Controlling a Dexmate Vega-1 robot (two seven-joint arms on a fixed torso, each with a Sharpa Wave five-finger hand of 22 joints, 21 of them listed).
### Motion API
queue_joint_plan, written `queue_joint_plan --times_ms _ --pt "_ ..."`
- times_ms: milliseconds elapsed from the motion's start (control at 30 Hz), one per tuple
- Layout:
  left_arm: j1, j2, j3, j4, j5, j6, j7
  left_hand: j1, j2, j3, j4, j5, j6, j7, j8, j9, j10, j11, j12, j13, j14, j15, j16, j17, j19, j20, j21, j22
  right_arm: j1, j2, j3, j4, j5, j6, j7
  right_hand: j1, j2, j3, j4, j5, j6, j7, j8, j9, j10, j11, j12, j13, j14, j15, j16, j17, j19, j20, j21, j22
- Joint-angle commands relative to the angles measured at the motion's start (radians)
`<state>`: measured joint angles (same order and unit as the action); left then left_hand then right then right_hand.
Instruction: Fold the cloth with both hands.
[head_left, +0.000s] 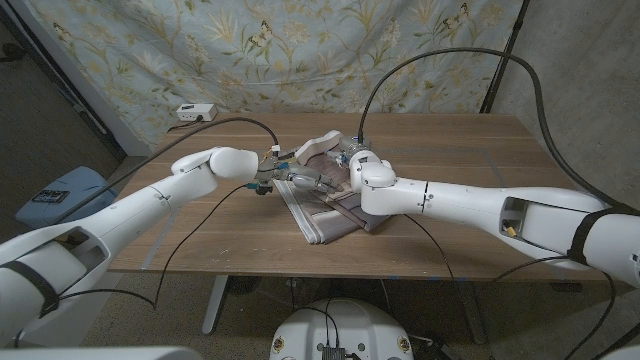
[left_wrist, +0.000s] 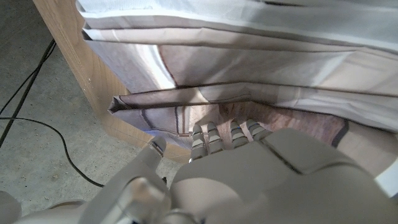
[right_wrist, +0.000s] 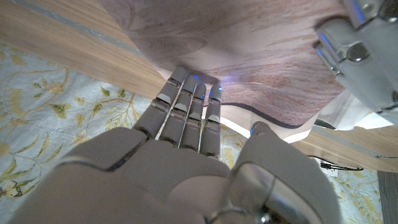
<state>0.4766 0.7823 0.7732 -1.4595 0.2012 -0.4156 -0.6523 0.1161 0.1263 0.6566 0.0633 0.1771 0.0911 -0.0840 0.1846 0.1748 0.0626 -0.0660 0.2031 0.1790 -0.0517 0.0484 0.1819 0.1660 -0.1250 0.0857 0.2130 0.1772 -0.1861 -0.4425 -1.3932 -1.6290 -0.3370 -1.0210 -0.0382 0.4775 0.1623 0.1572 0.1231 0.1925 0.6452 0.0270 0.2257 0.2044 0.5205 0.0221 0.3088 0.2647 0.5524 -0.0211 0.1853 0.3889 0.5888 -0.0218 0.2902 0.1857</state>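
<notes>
The cloth (head_left: 325, 195), folded in layers, lies in the middle of the wooden table (head_left: 470, 150). The left hand (head_left: 285, 180) reaches onto its left side, fingers (left_wrist: 214, 134) straight on the fabric. The right hand (head_left: 352, 160) has its fingers (right_wrist: 186, 102) together under a raised cloth edge. Whether either hand really grips, I cannot tell.

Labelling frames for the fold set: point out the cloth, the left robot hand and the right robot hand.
cloth (head_left: 318, 222): head view, on its striped near part.
left robot hand (head_left: 283, 178): head view, middle of the hand, at the cloth.
right robot hand (right_wrist: 186, 109): right wrist view, on its fingers against the cloth.
</notes>
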Motion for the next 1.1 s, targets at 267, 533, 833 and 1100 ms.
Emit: queue_joint_plan --times_ms 267,533,833,1100 --pt "0.017 0.021 -0.008 -0.035 -0.009 0.029 0.001 0.006 0.003 0.002 -0.011 -0.005 0.007 -0.003 -0.002 0.001 0.011 0.001 0.0 0.002 0.005 0.008 -0.001 0.005 -0.005 0.004 -0.006 0.001 -0.091 0.016 0.114 0.067 -0.056 0.12 0.042 -0.016 -0.001 0.004 0.008 0.007 0.013 -0.003 -0.003 -0.004 0.019 -0.006 -0.009 -0.011 0.012 -0.01 0.008 -0.013 0.012 -0.007 0.001 0.002" --pt "0.018 0.022 -0.01 -0.029 -0.007 0.012 0.008 0.006 0.003 0.003 -0.011 -0.005 0.008 -0.004 -0.002 0.001 0.011 0.001 -0.001 0.002 0.007 0.008 -0.001 0.005 -0.003 0.003 -0.006 0.001 -0.107 0.015 0.134 0.041 -0.091 0.115 0.058 -0.018 -0.002 0.007 0.005 0.009 0.013 -0.005 -0.005 -0.005 0.026 -0.004 -0.013 -0.017 0.017 -0.013 0.009 -0.021 0.014 -0.008 0.001 0.002" --pt "0.022 0.028 -0.02 -0.041 -0.003 0.007 0.02 0.006 0.003 0.003 -0.012 -0.005 0.009 -0.005 -0.002 0.001 0.011 0.001 -0.001 0.002 0.007 0.007 -0.001 0.005 -0.002 0.003 -0.006 0.001 -0.114 -0.007 0.153 -0.046 -0.124 0.069 0.097 -0.016 -0.004 0.012 -0.001 0.01 0.01 -0.009 -0.009 -0.007 0.026 -0.005 -0.023 -0.026 0.014 -0.009 0.007 -0.032 0.015 -0.007 -0.001 0.001" --pt "0.029 0.035 -0.028 -0.066 -0.001 0.018 0.025 0.006 0.003 0.004 -0.013 -0.005 0.008 -0.004 -0.002 0.001 0.012 0.002 -0.001 0.002 0.007 0.008 -0.001 0.005 -0.002 0.004 -0.007 0.001 -0.127 -0.033 0.173 -0.116 -0.135 0.047 0.118 -0.008 -0.005 0.019 -0.011 0.011 0.004 -0.005 -0.013 -0.009 0.022 -0.005 -0.035 -0.034 0.008 -0.005 0.004 -0.045 0.012 -0.005 -0.004 0.001"
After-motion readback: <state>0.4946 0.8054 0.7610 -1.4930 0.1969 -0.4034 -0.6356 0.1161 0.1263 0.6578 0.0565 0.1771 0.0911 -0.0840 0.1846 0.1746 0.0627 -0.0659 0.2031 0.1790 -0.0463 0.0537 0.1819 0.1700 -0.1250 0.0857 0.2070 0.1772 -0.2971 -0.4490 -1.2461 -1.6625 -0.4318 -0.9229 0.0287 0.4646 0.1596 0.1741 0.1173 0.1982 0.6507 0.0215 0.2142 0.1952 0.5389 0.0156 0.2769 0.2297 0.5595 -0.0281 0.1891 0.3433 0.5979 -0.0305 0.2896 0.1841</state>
